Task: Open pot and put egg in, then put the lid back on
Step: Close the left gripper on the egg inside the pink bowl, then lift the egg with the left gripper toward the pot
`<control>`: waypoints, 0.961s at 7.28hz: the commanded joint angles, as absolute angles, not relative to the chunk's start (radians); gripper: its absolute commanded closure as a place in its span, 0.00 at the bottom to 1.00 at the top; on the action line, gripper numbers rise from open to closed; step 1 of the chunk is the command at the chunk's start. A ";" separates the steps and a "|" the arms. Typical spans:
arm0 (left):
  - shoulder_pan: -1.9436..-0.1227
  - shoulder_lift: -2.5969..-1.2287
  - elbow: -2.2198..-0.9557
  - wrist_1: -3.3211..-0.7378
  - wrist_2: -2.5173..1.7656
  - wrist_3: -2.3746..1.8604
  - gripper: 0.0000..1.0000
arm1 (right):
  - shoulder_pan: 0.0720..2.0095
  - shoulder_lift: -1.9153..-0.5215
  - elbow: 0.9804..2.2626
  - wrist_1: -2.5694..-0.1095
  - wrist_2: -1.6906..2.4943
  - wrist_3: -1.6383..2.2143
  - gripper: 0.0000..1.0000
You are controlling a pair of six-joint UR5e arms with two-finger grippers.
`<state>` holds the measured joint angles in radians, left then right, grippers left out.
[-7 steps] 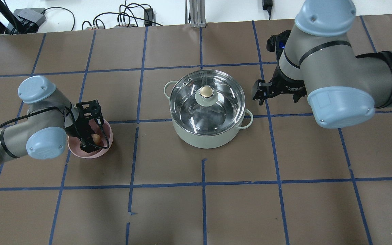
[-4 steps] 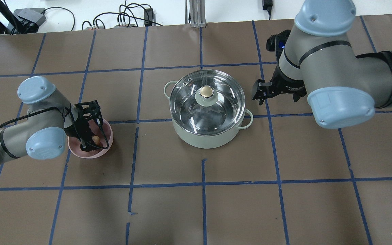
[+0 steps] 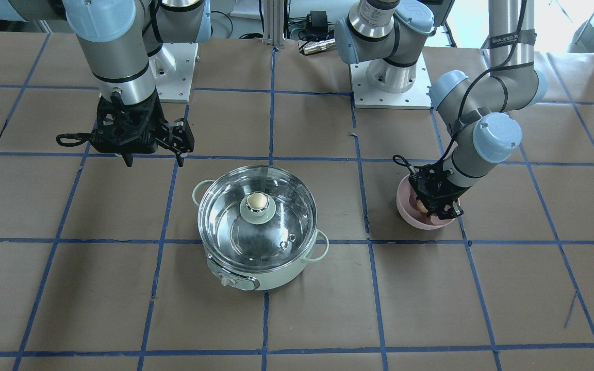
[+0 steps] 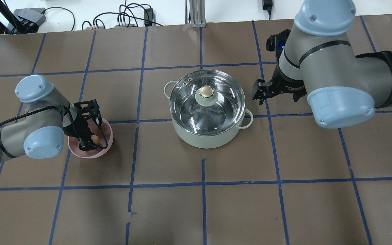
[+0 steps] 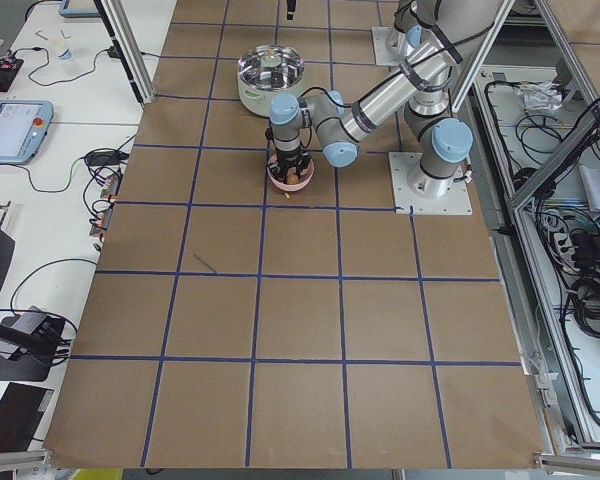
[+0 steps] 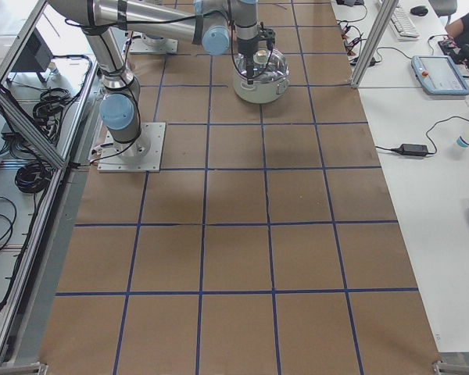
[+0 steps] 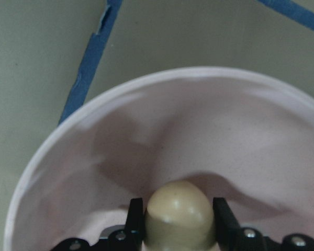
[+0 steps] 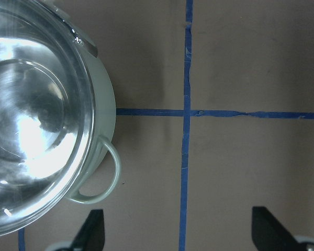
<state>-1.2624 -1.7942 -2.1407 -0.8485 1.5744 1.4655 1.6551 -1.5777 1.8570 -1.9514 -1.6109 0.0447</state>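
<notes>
Now, you're looking at your left gripper (image 7: 178,217) clamping the egg (image 4: 95,138) inside the pink bowl (image 7: 68,151) — the lid (image 4: 223,102) is sitting on the pot (image 4: 202,139), and your right gripper (image 8: 180,227) is hanging spread apart beside it.

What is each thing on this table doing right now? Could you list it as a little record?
Pot: lid on, not yet opened
Lid: sits on pot, nothing touching it
Egg: in pink bowl
Left gripper: closed on egg, down in bowl
Right gripper: open, empty, beside pot
</notes>
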 commanded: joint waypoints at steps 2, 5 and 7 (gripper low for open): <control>-1.209 -1.732 -2.086 -0.980 1.562 1.451 0.99 | 1.655 -1.577 1.861 -1.953 -1.609 0.049 0.00; -1.227 -1.643 -2.005 -1.142 1.543 1.275 0.99 | 1.655 -1.572 1.855 -1.957 -1.594 0.063 0.00; -1.247 -1.620 -1.999 -1.154 1.502 1.166 0.99 | 1.638 -1.569 1.850 -1.973 -1.594 0.063 0.00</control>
